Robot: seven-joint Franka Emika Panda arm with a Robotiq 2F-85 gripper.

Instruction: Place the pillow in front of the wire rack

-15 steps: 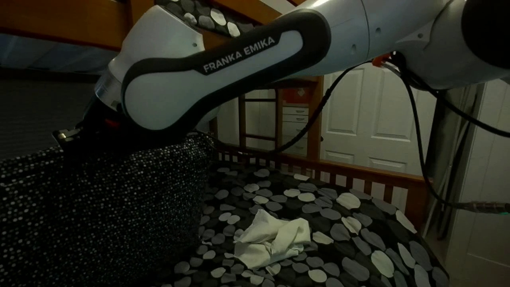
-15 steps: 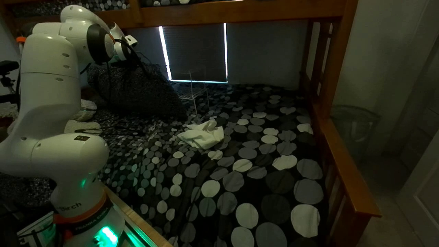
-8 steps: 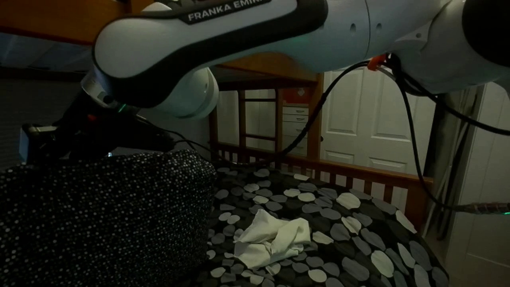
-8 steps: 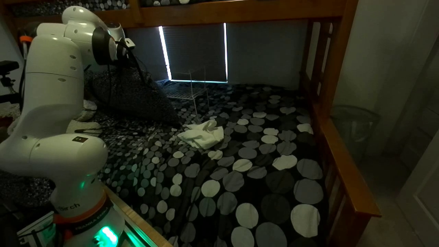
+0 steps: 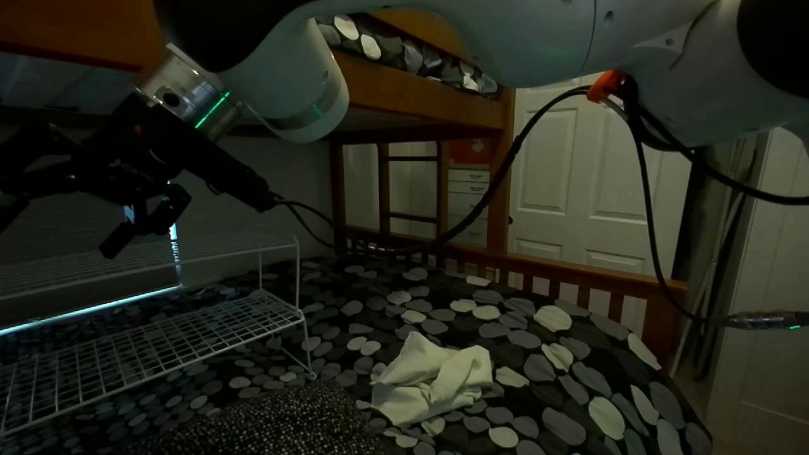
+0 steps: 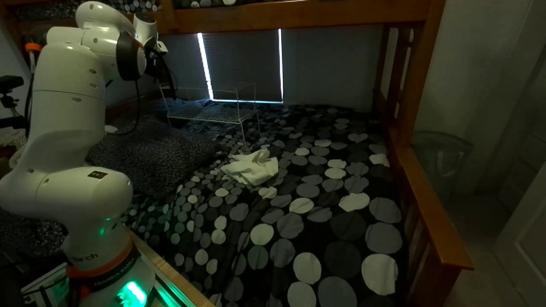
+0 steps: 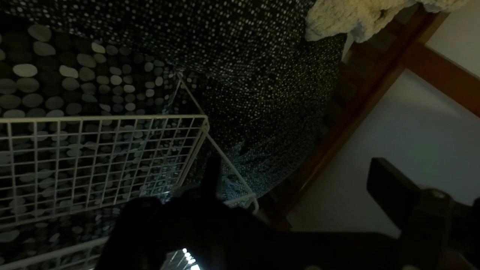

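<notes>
The dark speckled pillow [image 6: 158, 149] lies flat on the bed, on the near side of the white wire rack [image 6: 204, 120]. In an exterior view only the top of the pillow [image 5: 278, 423] shows at the bottom edge, with the wire rack [image 5: 177, 344] behind it. My gripper [image 5: 57, 234] hangs over the rack, its fingers spread and nothing between them. From the wrist, the gripper [image 7: 296, 168] has a wide gap; past it are the rack [image 7: 101, 118] and, higher in the picture, the pillow [image 7: 232, 45].
A crumpled white cloth [image 6: 251, 167] lies on the dotted bedspread [image 6: 307, 238] beside the pillow. The upper bunk's wooden rail [image 6: 298, 15] runs overhead, close to the arm. A wooden end rail [image 6: 426, 213] bounds the bed. A cream fluffy item [image 7: 348, 18] sits past the pillow.
The gripper has opened and let go of the pillow's top edge, and has risen. The pillow, upright before, has dropped flat and uncovered the wire rack.
</notes>
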